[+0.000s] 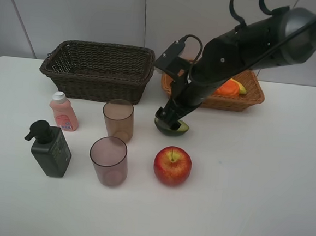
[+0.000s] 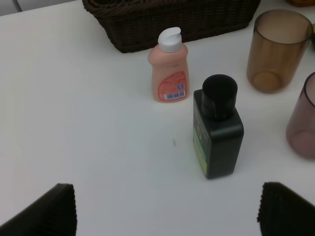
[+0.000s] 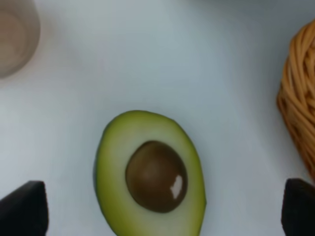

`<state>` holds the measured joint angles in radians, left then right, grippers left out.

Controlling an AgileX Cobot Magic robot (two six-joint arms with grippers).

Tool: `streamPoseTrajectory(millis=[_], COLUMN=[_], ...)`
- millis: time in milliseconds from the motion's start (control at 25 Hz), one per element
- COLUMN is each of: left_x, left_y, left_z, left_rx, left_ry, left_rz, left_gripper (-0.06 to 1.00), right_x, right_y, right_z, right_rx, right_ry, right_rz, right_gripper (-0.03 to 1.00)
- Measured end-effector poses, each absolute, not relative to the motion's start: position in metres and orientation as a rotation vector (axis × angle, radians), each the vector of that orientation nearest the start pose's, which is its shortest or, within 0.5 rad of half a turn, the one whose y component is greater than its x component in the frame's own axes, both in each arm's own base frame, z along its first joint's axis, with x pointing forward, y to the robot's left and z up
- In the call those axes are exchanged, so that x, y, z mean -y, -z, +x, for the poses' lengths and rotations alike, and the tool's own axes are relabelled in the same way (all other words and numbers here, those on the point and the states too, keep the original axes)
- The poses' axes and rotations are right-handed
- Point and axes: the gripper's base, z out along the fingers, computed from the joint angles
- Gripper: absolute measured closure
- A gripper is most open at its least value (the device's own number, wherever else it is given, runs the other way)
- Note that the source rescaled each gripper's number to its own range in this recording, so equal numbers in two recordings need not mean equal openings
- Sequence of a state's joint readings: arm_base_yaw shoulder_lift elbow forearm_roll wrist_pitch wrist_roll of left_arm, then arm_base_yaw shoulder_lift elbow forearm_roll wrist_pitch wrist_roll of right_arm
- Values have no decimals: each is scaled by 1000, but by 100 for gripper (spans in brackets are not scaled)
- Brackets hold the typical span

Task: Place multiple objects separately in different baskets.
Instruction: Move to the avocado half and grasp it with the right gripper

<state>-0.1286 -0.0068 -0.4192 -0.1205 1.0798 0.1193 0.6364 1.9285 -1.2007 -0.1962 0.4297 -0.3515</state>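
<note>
Reaching across from the right of the high view, the right arm is holding the right pincer directly over the avocado half, covering part of it so that dark skin and green flesh are showing on the white bench. The same arm is hiding much of the tan basket, where part of the orange and a tip of the banana are peeking out. The dark brown basket is sitting behind the pink bottle, pump bottle, rear cup and front cup, and the red apple is lying near the avocado half, apart from it. In the left wrist view the left pincer is standing spread wide and gripping nothing, with only its dark fingertips showing. Both bottles are standing beyond it, while the dark brown basket and the front cup are being cropped by the frame. In the right wrist view the right pincer is standing spread wide to either side of the avocado half, not touching it. The fruit is lying cut face up with its pit showing and one end cropped, and a slice of the tan basket and a blurred cup are showing at the edges.
</note>
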Motion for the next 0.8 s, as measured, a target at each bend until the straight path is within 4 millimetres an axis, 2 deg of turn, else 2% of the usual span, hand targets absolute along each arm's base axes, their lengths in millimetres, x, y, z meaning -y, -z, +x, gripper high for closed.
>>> streamPoseTrajectory(millis=[800], left_x=[10], left_y=[-254], left_z=[0], left_rx=[-2118], left_ry=[152], left_rz=[266], left_gripper=[-3], right_x=[-240], right_y=[-121], right_z=[323], right_rx=[-2222], right_ry=[45], right_rz=[-1468], right_gripper=[-3])
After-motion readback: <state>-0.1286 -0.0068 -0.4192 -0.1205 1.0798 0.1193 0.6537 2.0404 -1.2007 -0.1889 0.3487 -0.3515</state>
